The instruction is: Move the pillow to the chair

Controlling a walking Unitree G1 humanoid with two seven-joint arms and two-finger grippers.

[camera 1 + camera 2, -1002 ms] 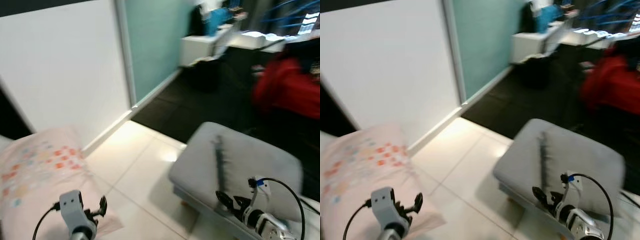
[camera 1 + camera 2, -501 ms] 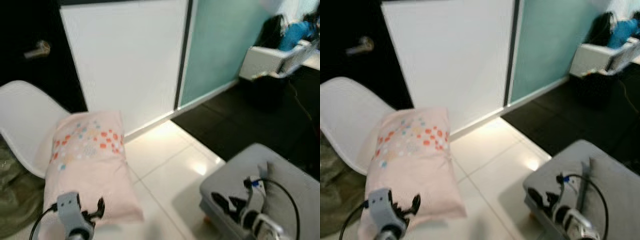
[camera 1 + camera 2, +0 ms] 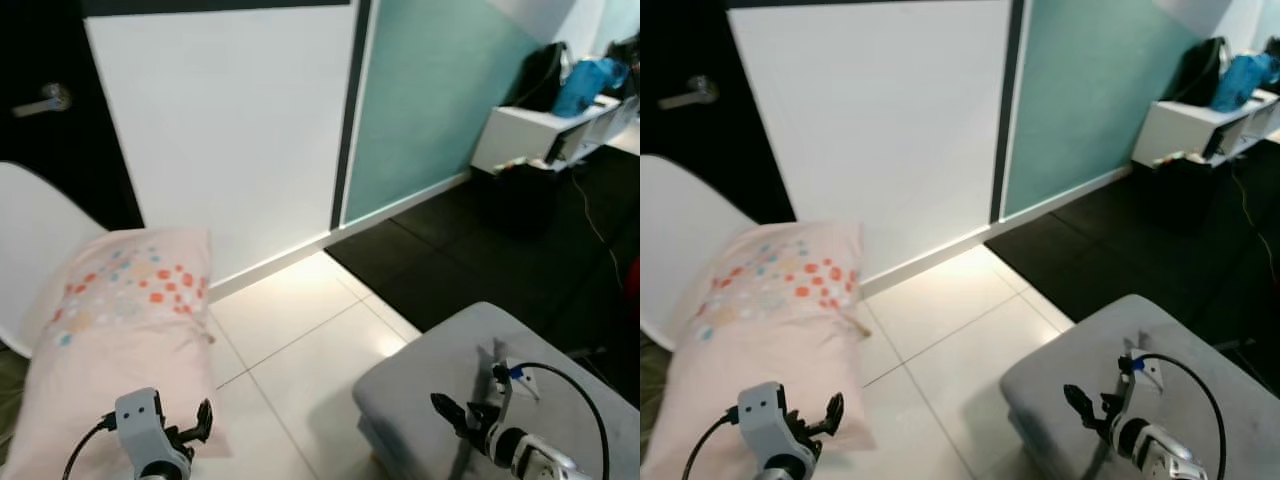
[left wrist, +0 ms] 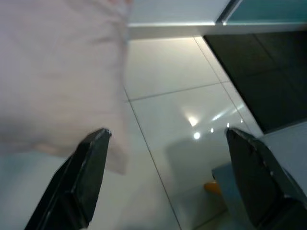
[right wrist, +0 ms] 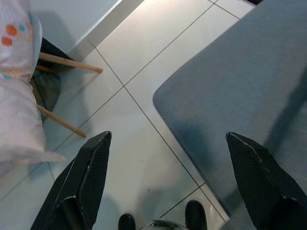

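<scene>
Left eye view, pink pillow (image 3: 110, 340) lying on the white chair (image 3: 30, 250) at the robot's left, left gripper (image 3: 203, 420) and right gripper (image 3: 447, 410) both spread apart, empty, grey ottoman (image 3: 520, 370) under the right one.

My two head cameras look forward and down from above, side by side, so both take in the same wide stretch: the pillow (image 3: 115, 330) beyond the left gripper (image 3: 190, 430), the grey seat (image 3: 1160, 370) under the right gripper (image 3: 1087, 405), and the tiled floor (image 3: 300, 350) between them. My left wrist camera looks along its spread fingers (image 4: 84, 175), close to the pillow's edge and the tiles ahead of it. My right wrist camera looks down at a slant between its wide-apart fingers (image 5: 86, 179) onto tiles and seat, sharing that floor with the head views.
</scene>
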